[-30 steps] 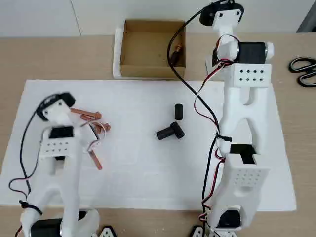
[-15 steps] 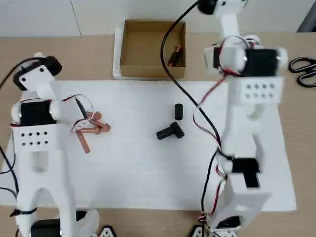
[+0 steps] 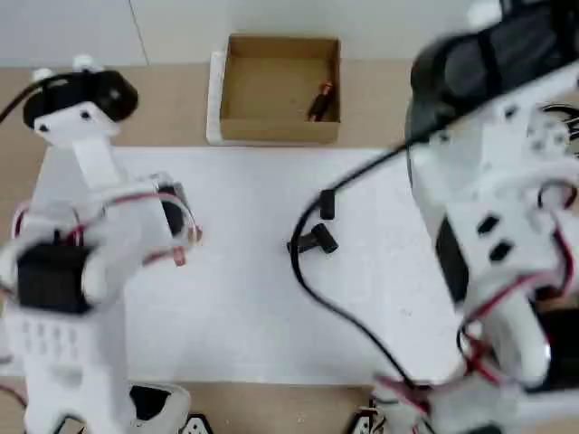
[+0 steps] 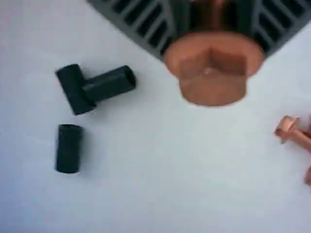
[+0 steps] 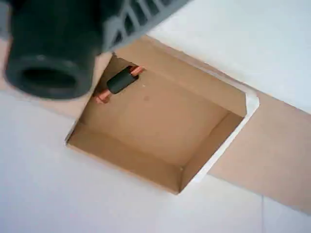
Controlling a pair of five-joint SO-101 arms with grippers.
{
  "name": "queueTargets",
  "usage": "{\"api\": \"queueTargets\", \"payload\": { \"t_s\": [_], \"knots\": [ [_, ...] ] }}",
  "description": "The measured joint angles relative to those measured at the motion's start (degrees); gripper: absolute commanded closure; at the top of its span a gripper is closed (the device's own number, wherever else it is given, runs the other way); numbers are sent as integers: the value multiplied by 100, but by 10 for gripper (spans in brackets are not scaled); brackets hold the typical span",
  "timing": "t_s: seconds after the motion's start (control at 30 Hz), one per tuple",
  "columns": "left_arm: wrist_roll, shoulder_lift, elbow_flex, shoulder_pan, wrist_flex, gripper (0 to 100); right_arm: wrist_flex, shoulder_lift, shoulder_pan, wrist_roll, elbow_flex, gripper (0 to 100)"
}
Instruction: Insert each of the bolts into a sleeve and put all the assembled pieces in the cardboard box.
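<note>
The left arm [image 3: 77,271] stands raised at about 8 o'clock, its gripper [image 4: 212,17] clamped on a bolt [image 4: 212,73] head-out, while the right arm [image 3: 507,181] looms high at 3 o'clock, its gripper [image 5: 73,19] gripping a sleeve [image 5: 48,58].

Setting: a robotics lab bench, plainly | Rig: left arm [image 3: 72,271] and right arm [image 3: 488,181], white plastic shells, red and black wires [image 3: 312,289] hanging bare | Surface: light wood bench [image 3: 163,99] under a white sheet [image 3: 244,307] | Stock: black sleeves [image 3: 313,241], copper bolts [image 4: 291,131] lying loose, cardboard box [image 3: 276,131] at the back | Backdrop: plain white wall [image 3: 181,27]
</note>
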Motion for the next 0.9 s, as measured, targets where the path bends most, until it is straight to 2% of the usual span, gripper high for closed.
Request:
{"api": "queueTargets", "payload": {
  "t_s": [0.3,0.5,0.67,0.9],
  "knots": [
    [0,-598,396,176,-132,994,-44,-2154,-9,0,3297,995],
    [229,-607,1380,176,-1477,994,-695,-2312,-9,-343,5275,995],
    [378,-607,1960,176,-2664,994,-1336,-2338,-501,-633,6400,995],
    [378,-607,2330,185,-3112,994,-1820,-2338,-800,-686,7121,995]
  ]
}}
